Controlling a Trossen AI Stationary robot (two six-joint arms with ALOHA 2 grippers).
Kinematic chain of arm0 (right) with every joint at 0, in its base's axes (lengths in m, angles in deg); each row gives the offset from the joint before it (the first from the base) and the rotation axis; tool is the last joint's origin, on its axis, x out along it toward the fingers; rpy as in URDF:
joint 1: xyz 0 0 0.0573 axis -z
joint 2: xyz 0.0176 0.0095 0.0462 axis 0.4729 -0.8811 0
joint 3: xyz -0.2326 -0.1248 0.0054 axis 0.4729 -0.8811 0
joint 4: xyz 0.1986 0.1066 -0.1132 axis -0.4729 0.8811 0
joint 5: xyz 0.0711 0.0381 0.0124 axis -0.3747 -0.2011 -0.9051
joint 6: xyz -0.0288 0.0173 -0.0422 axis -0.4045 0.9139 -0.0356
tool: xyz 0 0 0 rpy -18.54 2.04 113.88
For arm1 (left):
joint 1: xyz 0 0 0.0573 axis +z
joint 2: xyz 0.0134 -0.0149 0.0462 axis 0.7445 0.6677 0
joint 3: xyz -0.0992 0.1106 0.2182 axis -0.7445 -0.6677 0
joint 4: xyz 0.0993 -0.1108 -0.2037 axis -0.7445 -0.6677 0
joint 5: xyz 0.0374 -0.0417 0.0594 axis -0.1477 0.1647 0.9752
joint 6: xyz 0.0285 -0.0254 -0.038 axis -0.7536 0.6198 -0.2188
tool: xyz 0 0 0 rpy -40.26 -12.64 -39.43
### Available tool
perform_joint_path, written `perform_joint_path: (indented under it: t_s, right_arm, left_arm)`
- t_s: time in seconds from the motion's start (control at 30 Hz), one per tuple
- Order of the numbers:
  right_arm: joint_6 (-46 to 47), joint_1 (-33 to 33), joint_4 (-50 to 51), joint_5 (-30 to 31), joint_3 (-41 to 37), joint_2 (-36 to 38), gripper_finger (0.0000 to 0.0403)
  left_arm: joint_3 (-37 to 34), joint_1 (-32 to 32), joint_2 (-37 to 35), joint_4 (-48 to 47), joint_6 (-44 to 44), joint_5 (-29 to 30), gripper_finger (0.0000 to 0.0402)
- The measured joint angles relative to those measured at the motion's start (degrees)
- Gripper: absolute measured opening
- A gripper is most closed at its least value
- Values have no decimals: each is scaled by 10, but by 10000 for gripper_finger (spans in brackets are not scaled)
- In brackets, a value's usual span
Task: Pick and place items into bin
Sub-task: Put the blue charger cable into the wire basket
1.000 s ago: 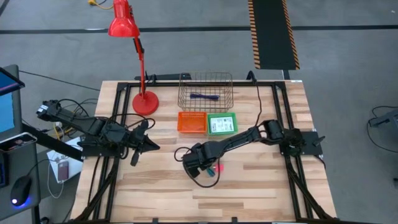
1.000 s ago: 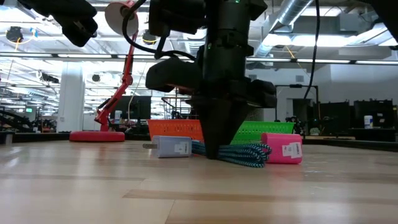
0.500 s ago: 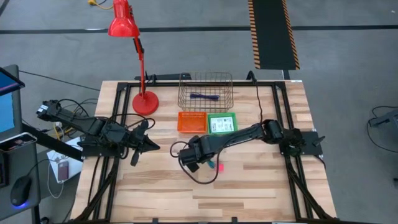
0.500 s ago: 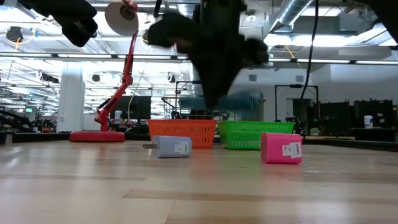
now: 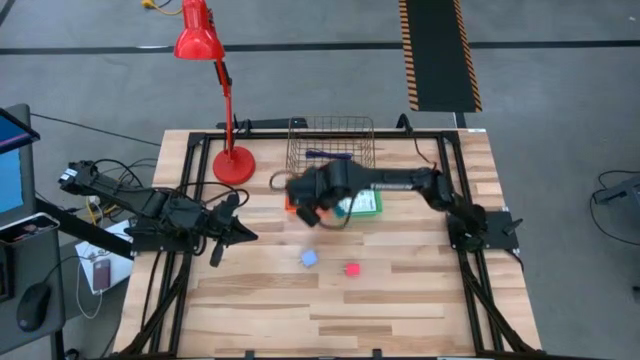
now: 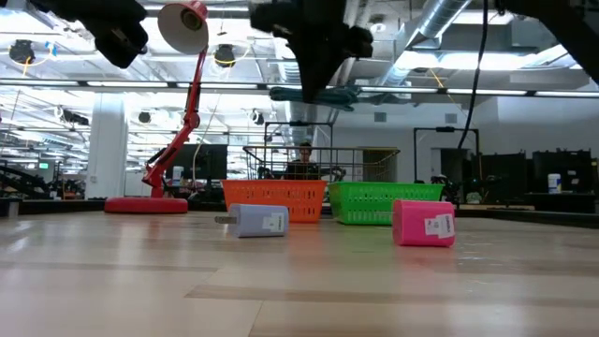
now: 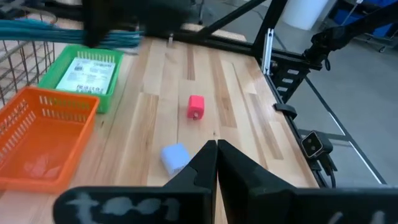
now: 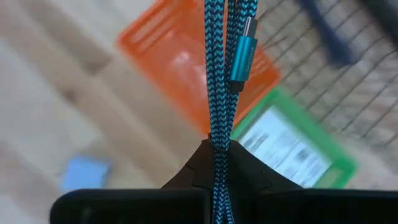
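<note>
My right gripper [image 5: 318, 196] hangs high over the orange bin [image 5: 300, 200] and the green bin [image 5: 366, 203], shut on a teal-and-black braided cable [image 8: 217, 81] with a metal plug end [image 8: 240, 59]. The green bin holds a white printed card pack [image 7: 87, 71]. On the wood lie a pale blue block [image 5: 309, 258] and a pink block [image 5: 351, 269], each resting flat. Behind the bins, a wire basket [image 5: 330, 145] holds a dark blue bundled cable. My left gripper [image 5: 238, 228] waits, shut, at the table's left. My right gripper pinches the braided cable between its two fingers, on two strands lying side by side [image 8: 217, 144]. The fingers come from above, slanting down. The cable is lifted clear of the table, its strands and plug end [image 6: 318, 94] hanging loose beside the fingertips.
A red desk lamp [image 5: 215, 60] stands on its round base [image 5: 233, 164] at the far left, next to the wire basket. Black frame rails [image 5: 190, 180] run along both sides of the table. Bare wood spreads across the near half around the two blocks.
My right gripper has risen from the table with the braided cable and swung toward the far edge, over the orange and green bins, rolling as it went. The cable has come up clear of the wood. The pale blue block, hidden by the gripper before, now shows.
</note>
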Motion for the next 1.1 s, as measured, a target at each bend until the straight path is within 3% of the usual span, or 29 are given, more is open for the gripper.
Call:
perform_joint_path:
  t_s: [0.73, 1.1]
  right_arm:
    - [-323, 241, -86, -1, 5, -2, 13]
    - [-455, 274, -91, -76, 5, -2, 58]
  left_arm:
    - [0, 0, 0, 36, -115, 50, 0]
    - [0, 0, 0, 37, -116, 96, 0]
